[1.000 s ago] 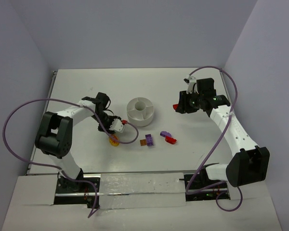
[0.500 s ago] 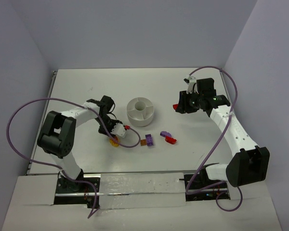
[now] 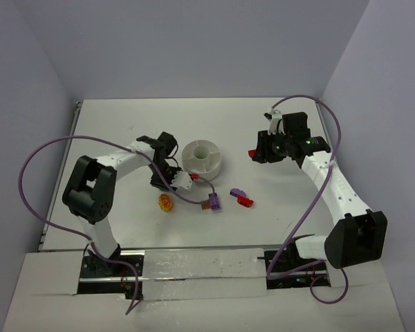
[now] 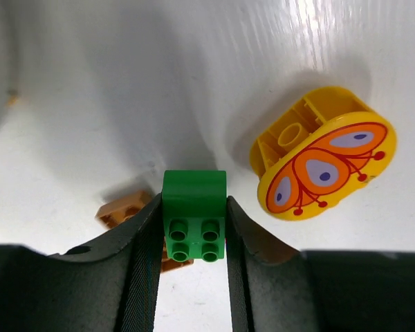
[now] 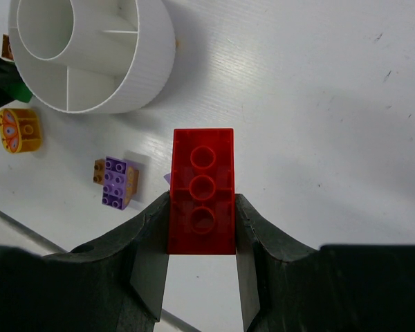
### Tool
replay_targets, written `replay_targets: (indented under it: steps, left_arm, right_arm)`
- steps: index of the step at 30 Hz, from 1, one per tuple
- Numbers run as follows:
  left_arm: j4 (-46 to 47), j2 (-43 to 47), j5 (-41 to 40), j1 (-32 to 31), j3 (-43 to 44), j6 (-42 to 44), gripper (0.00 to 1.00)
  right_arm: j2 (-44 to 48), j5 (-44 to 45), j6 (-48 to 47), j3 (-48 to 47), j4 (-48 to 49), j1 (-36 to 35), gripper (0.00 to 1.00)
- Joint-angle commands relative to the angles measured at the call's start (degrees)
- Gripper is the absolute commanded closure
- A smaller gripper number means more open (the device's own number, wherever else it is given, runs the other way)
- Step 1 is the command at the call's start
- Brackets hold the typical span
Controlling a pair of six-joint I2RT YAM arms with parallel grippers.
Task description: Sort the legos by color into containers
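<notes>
My left gripper (image 3: 171, 181) is shut on a green brick (image 4: 194, 214) and holds it just left of the white compartment dish (image 3: 202, 159). A round yellow-and-red brick (image 3: 165, 201) lies on the table below it and also shows in the left wrist view (image 4: 325, 162). A brown-orange brick (image 4: 124, 207) lies partly behind my left finger. My right gripper (image 3: 254, 153) is shut on a red brick (image 5: 201, 190), held above the table right of the dish (image 5: 90, 55). A purple brick on a brown one (image 3: 212, 202) lies in front of the dish.
A small purple piece (image 3: 238, 193) and a small red piece (image 3: 245, 201) lie together right of the purple-and-brown pair. The left arm's cable loops over the table beside the yellow brick. Grey walls stand at the far and side edges of the table.
My left gripper has moved right, off the yellow brick and toward the dish, with the green brick in it. The yellow brick now lies uncovered. The right arm has not moved.
</notes>
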State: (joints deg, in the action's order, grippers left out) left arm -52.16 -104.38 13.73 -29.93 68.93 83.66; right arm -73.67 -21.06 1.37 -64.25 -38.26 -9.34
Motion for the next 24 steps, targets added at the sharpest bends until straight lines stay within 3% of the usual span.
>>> replay_targets:
  steps: [1,9,15,19,24]
  left_arm:
    - [-2.81,6.61,8.03,0.21,6.29,-6.52,1.0]
    - [-1.73,13.13,26.33,2.12,18.27,-26.51,1.0]
    - [26.87,15.42,33.91,4.82,14.62,-63.84,1.0]
    - [42.63,13.59,28.38,4.78,10.9,-81.93,1.0]
    - [57.38,12.65,23.21,3.48,5.61,-88.39,1.0]
  right_arm:
    - [0.76,0.06,-0.75,-1.63,0.33,0.33,1.0]
    - [0.19,-0.56,-0.66,-1.93,0.38,0.38,1.0]
    - [-0.07,-0.83,-0.7,-1.99,0.47,0.38,1.0]
    - [0.17,-1.07,-0.75,-1.74,0.57,0.38,1.0]
    - [-0.42,-0.83,-0.66,-2.02,0.55,0.29,1.0]
